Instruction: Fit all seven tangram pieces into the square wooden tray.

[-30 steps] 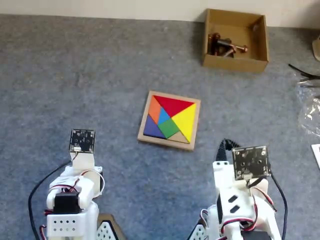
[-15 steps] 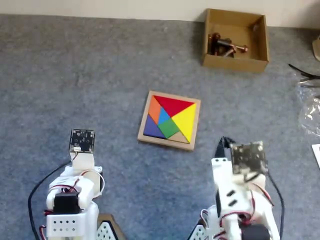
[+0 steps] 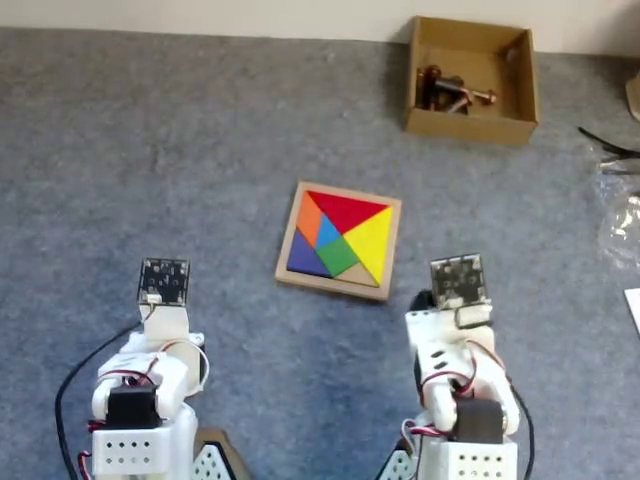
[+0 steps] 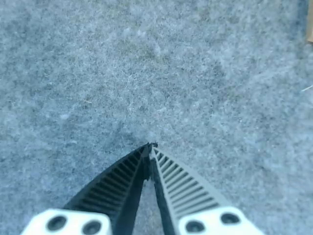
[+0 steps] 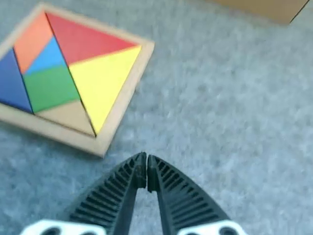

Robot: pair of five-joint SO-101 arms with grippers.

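Grey carpet bears the filled wooden tray; cardboard box sits beyond.

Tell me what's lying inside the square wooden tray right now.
The tray holds seven flat pieces, edge to edge: red triangle, yellow triangle, orange piece, light blue piece, green square, dark blue piece, tan piece. They cover its floor, so that cannot be seen.

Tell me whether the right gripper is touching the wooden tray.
Apart. The right wrist view shows carpet between the shut right gripper and the wooden tray.
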